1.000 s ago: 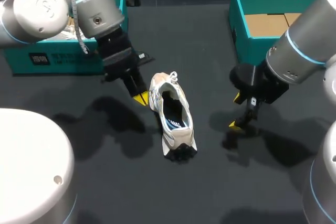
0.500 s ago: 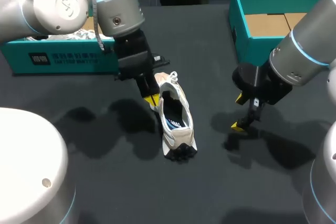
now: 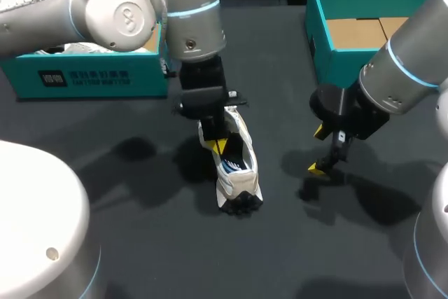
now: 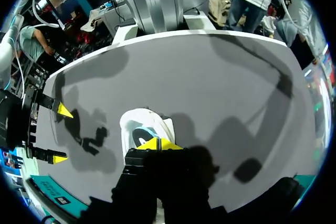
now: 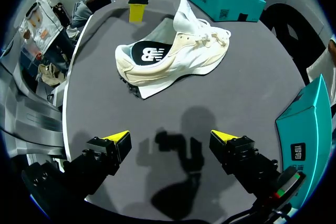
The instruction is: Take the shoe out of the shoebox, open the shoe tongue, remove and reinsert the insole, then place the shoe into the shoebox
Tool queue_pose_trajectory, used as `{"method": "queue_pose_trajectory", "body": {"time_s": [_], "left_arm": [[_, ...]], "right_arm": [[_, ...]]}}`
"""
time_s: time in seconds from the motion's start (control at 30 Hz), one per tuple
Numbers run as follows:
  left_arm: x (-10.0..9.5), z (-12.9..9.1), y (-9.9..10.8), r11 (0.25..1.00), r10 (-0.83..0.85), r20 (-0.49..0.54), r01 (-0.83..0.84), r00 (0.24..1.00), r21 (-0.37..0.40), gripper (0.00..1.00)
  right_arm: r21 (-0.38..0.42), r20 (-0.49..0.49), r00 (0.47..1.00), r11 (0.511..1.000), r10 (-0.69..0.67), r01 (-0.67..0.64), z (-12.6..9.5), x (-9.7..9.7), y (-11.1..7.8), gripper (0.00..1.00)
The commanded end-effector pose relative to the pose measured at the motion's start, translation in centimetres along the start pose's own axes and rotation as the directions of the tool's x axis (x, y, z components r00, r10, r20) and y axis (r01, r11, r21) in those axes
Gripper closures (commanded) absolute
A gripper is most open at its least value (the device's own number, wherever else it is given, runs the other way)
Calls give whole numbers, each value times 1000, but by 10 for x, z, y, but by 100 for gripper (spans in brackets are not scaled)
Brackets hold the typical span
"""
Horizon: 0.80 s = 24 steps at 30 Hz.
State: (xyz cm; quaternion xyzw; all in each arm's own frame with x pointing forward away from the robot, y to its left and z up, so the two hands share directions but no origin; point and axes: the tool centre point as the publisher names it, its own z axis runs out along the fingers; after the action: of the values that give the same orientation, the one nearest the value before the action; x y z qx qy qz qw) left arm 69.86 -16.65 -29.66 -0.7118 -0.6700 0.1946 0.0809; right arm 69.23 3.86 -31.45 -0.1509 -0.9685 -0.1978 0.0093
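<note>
- The shoe (image 3: 234,166) stands on its sole on the dark counter (image 3: 154,243). It has a cream and white upper, white laces, a dark insole with a white mark, and the tongue lifted up.
- The left tool (image 3: 220,145) hangs just above the shoe's opening, with its yellow tips pressed together and nothing held.
- The right tool (image 5: 170,137) is spread wide over the counter. The shoe lies ahead of it, well apart.

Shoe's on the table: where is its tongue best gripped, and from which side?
Grip the tongue by its free upper edge, coming down from above. The shoe sits upright on its sole with the opening facing up. The tongue stands clear of the laces, so fingers can likely close on its front and back.
</note>
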Motion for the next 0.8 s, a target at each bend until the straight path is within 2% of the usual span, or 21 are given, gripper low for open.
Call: {"method": "queue_pose_trajectory", "body": {"time_s": [0.03,0.27,0.43,0.63,0.8], "left_arm": [[-13,21,14,1000,7,-78,-6,997,12,100],[-17,39,24,1000,9,-111,-6,994,28,100],[-13,47,24,999,21,-143,-15,990,38,100],[-6,42,22,1000,9,-126,-9,992,4,100],[-3,29,17,1000,15,-120,-16,993,-12,100]], "right_arm": [[0,4,1000,1000,0,0,0,2,-1,0],[0,4,1000,1000,0,0,0,2,-1,0],[0,4,1000,1000,0,0,0,2,-1,0],[0,4,1000,1000,0,0,0,2,-1,0],[0,4,1000,1000,0,0,0,2,-1,0]]}}
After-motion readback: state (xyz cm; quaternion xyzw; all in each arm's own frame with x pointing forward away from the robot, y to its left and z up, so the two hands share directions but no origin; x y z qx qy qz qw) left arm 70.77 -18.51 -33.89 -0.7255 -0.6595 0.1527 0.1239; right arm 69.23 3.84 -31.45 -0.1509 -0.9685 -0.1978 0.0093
